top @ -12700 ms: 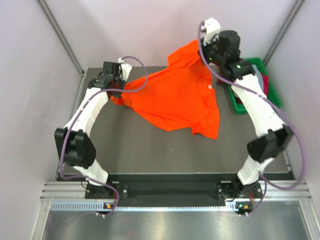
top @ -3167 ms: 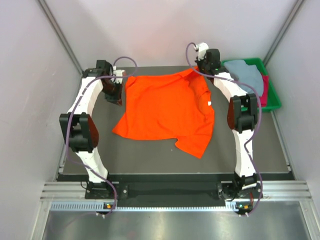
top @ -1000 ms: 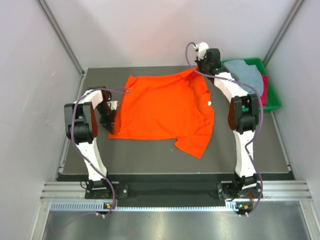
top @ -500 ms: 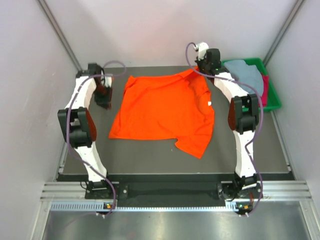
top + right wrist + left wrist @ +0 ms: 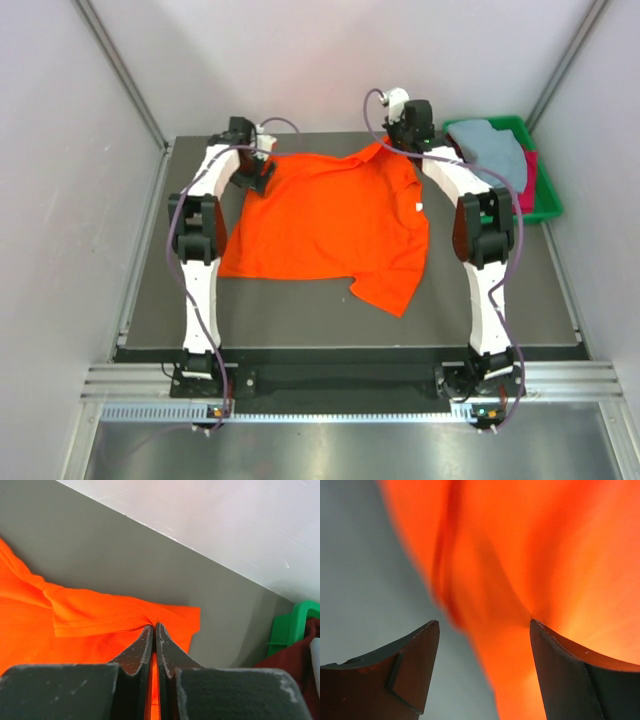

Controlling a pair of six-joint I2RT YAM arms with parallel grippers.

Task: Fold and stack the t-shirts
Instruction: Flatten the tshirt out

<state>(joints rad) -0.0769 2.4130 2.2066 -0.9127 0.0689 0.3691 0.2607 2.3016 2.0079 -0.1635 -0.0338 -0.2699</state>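
Fingers of the left gripper stand wide apart and hold nothing. They hang over the far left corner of the orange t-shirt, whose edge runs between them in the blurred left wrist view. We cannot tell whether they touch the cloth. On the other side, the right gripper has its fingers pressed together on a fold of the same orange t-shirt at its far right corner, near the far edge of the table.

We count three t-shirts. The orange one lies spread across the middle of the table, its near right part rumpled into a flap. The pale grey-blue t-shirt sits bunched on top in the green tray, and the dark red t-shirt shows beneath and beside it. We count one tray, set at the far right corner of the table. Two arms reach from the near edge, one to each far corner of the orange cloth.
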